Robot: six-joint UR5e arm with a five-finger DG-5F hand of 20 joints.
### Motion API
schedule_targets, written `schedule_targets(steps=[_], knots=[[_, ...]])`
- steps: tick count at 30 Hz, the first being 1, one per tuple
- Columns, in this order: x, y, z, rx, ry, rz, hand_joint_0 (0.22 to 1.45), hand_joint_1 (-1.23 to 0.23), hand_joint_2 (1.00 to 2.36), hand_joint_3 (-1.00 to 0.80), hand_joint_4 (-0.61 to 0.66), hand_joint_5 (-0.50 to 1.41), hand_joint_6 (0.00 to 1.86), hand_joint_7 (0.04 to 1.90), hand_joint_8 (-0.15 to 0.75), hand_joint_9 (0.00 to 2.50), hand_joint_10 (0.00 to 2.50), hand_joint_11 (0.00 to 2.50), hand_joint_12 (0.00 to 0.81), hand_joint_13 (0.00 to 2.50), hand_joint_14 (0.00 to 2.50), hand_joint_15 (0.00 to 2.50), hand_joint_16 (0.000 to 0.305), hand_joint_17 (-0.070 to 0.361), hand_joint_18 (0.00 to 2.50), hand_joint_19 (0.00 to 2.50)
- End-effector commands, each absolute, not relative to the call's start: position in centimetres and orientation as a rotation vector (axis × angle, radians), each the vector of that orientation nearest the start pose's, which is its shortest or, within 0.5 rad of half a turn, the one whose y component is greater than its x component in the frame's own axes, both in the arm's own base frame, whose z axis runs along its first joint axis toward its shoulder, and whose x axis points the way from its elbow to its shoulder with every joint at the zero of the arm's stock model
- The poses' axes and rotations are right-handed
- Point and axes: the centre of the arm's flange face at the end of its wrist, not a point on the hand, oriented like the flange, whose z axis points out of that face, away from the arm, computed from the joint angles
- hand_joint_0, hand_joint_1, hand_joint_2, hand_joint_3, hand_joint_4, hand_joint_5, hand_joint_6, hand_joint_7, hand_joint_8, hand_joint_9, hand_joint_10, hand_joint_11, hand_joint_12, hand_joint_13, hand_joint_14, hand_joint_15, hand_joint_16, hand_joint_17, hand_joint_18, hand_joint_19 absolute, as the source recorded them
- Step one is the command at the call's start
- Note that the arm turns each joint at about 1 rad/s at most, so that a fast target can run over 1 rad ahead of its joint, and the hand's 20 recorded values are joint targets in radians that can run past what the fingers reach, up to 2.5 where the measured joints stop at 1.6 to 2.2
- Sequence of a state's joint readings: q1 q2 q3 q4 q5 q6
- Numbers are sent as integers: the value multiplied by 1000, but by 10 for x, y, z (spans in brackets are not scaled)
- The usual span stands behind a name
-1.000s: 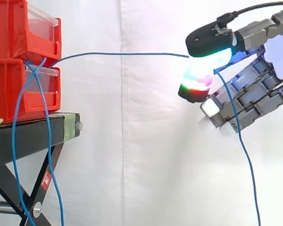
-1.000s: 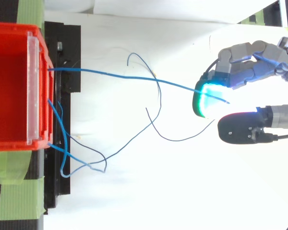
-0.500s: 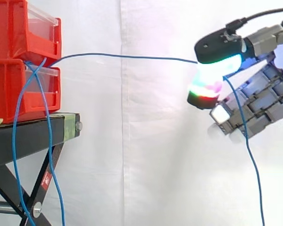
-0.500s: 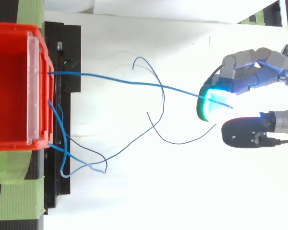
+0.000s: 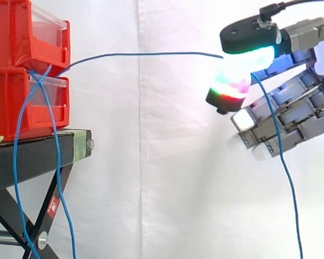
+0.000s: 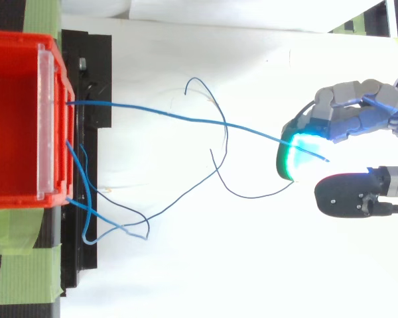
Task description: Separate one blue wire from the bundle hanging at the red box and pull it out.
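Note:
One blue wire point(image 5: 140, 54) runs almost level from the stacked red bins point(image 5: 21, 65) to the hand point(image 5: 291, 102) at the right, then drops in front of the fingers toward the floor point(image 5: 291, 205). The glowing thumb pad and a fingertip point(image 5: 232, 86) pinch this wire. In the top view the same wire point(image 6: 179, 118) leaves the red bin point(image 6: 13, 119) and ends at the cyan-green fingertip point(image 6: 295, 156) of the hand point(image 6: 358, 116). Other blue wires point(image 5: 19, 178) hang from the bins down past the stand.
The bins rest on a black stand point(image 5: 38, 154) with crossed legs and green tape. Loose blue wires point(image 6: 119, 225) lie looped near the stand's edge, and a dark thin strand point(image 6: 219, 152) curls over the white cloth. A white curtain hangs behind.
The hand has moved right, away from the bins, and is no higher than half a second ago. The pinched wire is drawn out no further and arches up more.

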State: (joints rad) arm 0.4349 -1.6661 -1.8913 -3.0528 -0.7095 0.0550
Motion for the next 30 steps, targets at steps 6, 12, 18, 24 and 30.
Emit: schedule_targets(steps=[6, 12, 18, 24, 30], knots=[[483, -5, 314, 1440, 1075, 708, 595, -755, 1017, 170, -193, -113, 838, 1248, 279, 750, 17, 906, 364, 319, 17, 499, 54, 121, 216, 479], [483, -6, 314, 1440, 1071, 709, 598, -757, 1017, 168, -199, -113, 839, 1249, 277, 746, 17, 904, 361, 315, 15, 488, 54, 121, 217, 480], [483, -5, 314, 1440, 1072, 710, 597, -757, 1017, 172, -202, -113, 840, 1240, 276, 744, 17, 893, 360, 313, 15, 488, 54, 121, 219, 480], [483, -5, 314, 1440, 1072, 710, 598, -758, 1017, 173, -201, -113, 839, 1250, 276, 744, 15, 896, 360, 315, 15, 491, 54, 120, 219, 477], [483, -5, 314, 1440, 1072, 710, 598, -758, 1017, 179, -202, -112, 840, 1236, 275, 746, 18, 887, 363, 319, 15, 493, 53, 120, 220, 480]])
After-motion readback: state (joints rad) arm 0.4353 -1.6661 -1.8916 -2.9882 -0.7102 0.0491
